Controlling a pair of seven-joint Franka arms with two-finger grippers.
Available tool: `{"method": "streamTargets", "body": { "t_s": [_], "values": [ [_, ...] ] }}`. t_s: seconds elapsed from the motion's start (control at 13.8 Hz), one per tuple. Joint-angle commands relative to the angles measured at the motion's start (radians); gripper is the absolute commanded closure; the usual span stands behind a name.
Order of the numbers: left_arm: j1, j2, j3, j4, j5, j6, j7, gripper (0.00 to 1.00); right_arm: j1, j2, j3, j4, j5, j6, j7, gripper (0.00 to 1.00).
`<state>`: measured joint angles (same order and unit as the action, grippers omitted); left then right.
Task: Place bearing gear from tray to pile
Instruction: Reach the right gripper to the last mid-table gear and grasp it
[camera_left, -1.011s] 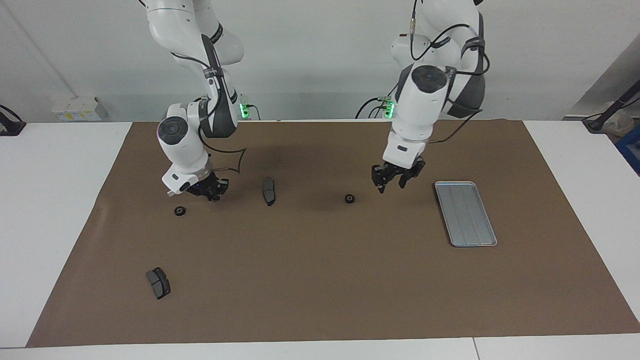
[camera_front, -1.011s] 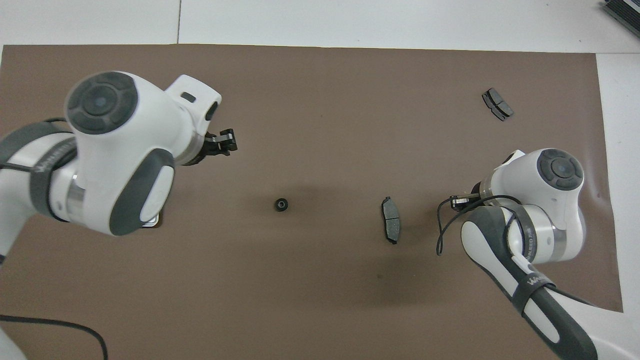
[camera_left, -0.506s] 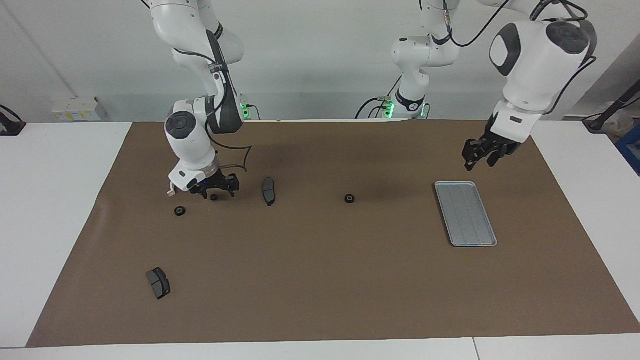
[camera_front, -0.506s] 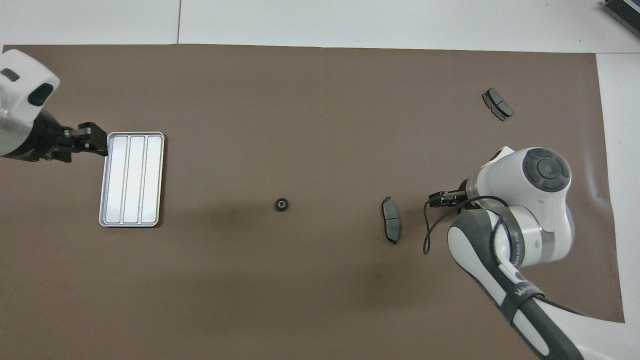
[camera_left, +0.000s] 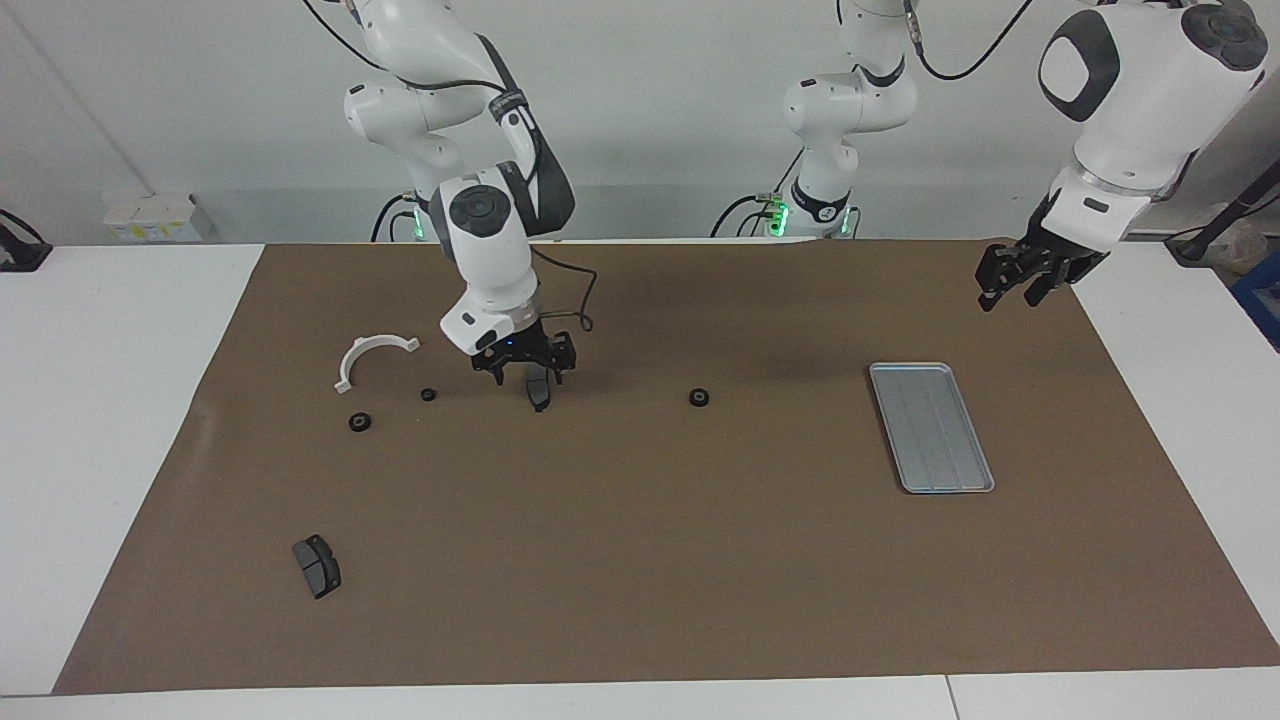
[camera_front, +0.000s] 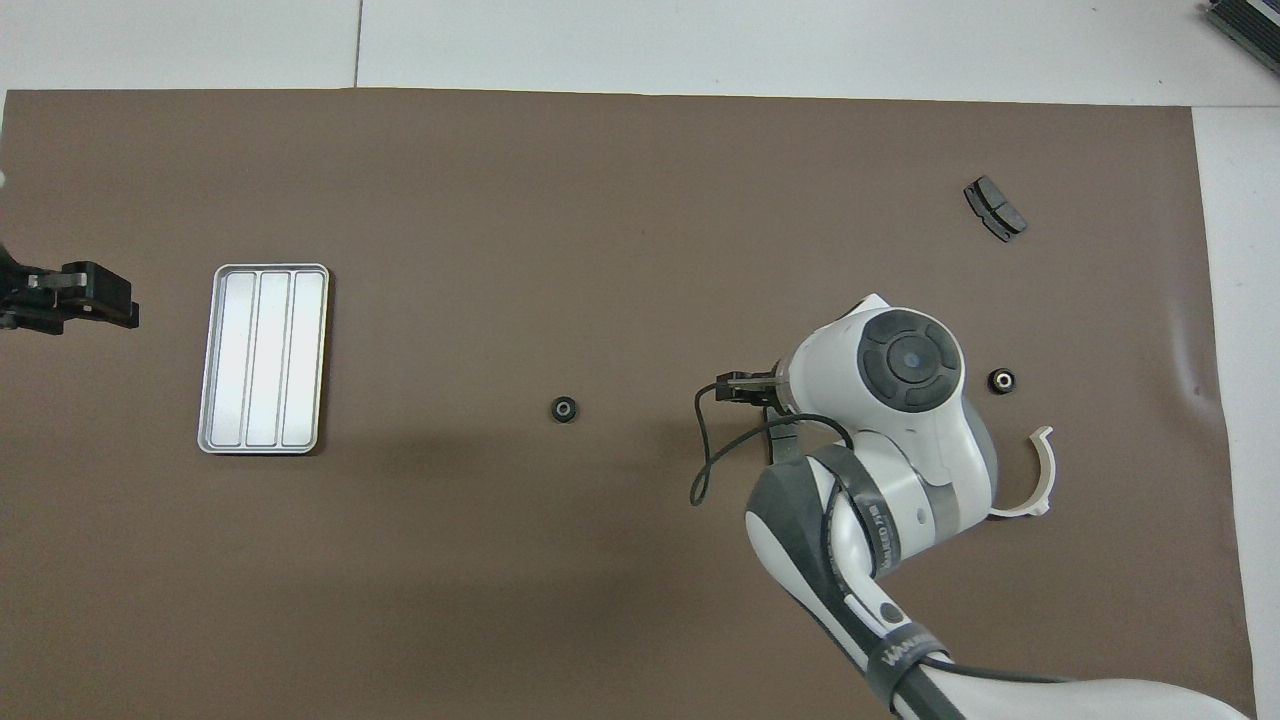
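The silver-grey tray (camera_left: 930, 427) lies empty toward the left arm's end of the mat, and it also shows in the overhead view (camera_front: 264, 358). One black bearing gear (camera_left: 699, 397) lies on the mat mid-table (camera_front: 564, 409). The pile is toward the right arm's end: a white semicircular bracket (camera_left: 370, 355), a gear (camera_left: 360, 422), a smaller black gear (camera_left: 428, 394) and a dark brake pad (camera_left: 538, 392). My right gripper (camera_left: 527, 378) is open, low over that brake pad. My left gripper (camera_left: 1005, 298) is open and empty, up over the mat's edge at the left arm's end.
A second brake pad (camera_left: 316, 565) lies farther from the robots at the right arm's end (camera_front: 994, 208). The brown mat (camera_left: 640, 560) covers the white table. In the overhead view the right arm (camera_front: 905, 400) partly hides the brake pad under it.
The right gripper moved from beside the small gear toward mid-table, over the brake pad, uncovering the white bracket. The left gripper swung from mid-table past the tray to the mat's edge.
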<state>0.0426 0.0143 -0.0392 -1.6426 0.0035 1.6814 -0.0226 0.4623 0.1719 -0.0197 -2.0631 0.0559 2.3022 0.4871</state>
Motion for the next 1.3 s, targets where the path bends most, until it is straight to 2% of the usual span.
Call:
{"method": "streamTargets", "body": {
  "t_s": [0.0, 0.14, 0.29, 0.65, 1.01, 1.23],
  "values": [
    [0.002, 0.016, 0.004, 0.01, -0.005, 0.043, 0.006, 0.36, 0.056, 0.093, -0.003, 0.121, 0.025, 0.016, 0.085, 0.0],
    [0.002, 0.006, 0.004, -0.015, -0.005, 0.038, 0.006, 0.34, 0.105, 0.177, -0.003, 0.238, 0.025, -0.006, 0.151, 0.0],
    [0.002, -0.025, 0.004, -0.072, -0.005, 0.031, 0.007, 0.0, 0.159, 0.282, -0.003, 0.387, 0.01, -0.047, 0.244, 0.0],
    [0.002, -0.039, 0.004, -0.1, -0.005, 0.035, 0.007, 0.0, 0.223, 0.432, -0.003, 0.56, -0.011, -0.082, 0.343, 0.0],
    [-0.001, -0.042, 0.004, -0.098, -0.005, 0.029, 0.006, 0.0, 0.254, 0.434, -0.003, 0.514, -0.028, -0.032, 0.341, 0.0],
    [0.002, -0.042, 0.004, -0.098, -0.005, 0.029, 0.006, 0.0, 0.286, 0.419, -0.003, 0.448, -0.028, 0.006, 0.338, 0.08]
  ]
}}
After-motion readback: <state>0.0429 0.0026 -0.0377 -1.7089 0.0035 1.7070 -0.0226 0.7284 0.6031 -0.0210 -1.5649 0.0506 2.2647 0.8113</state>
